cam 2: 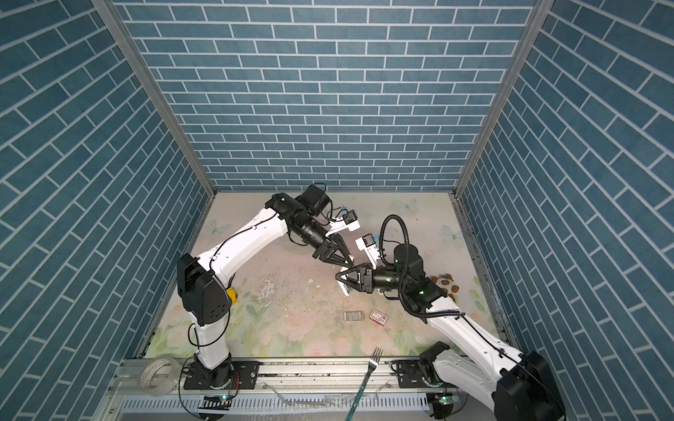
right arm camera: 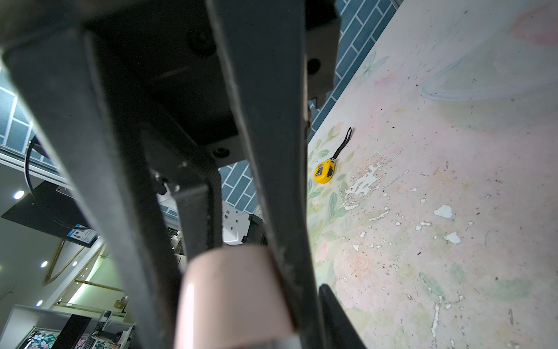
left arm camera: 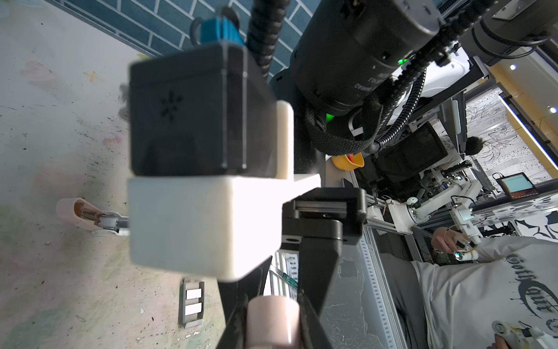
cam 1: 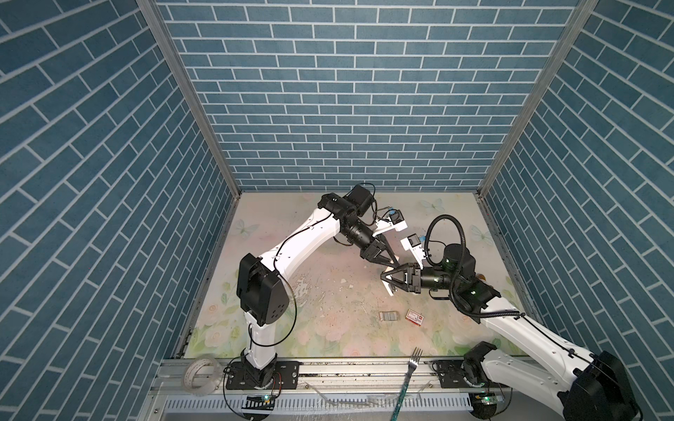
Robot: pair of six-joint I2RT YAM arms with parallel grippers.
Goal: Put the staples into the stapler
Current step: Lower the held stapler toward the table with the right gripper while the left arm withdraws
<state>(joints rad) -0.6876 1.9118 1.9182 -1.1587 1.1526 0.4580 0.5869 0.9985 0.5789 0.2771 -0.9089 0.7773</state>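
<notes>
Staples (cam 1: 388, 315) lay loose on the surface (cam 1: 328, 335), at 6 o'clock from the pink stapler (left arm camera: 273, 320), which the left jaws clamped, seemingly to steady it, while the right jaws straddled it, grip unclear, probably to open it.

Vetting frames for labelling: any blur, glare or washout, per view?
Left wrist view: right arm's camera block fills the centre, out of focus; stapler washed out; staples fairly sharp. Right wrist view: stapler soft with a glare streak, tape measure crisp. Both top views: sharp, evenly lit.
</notes>
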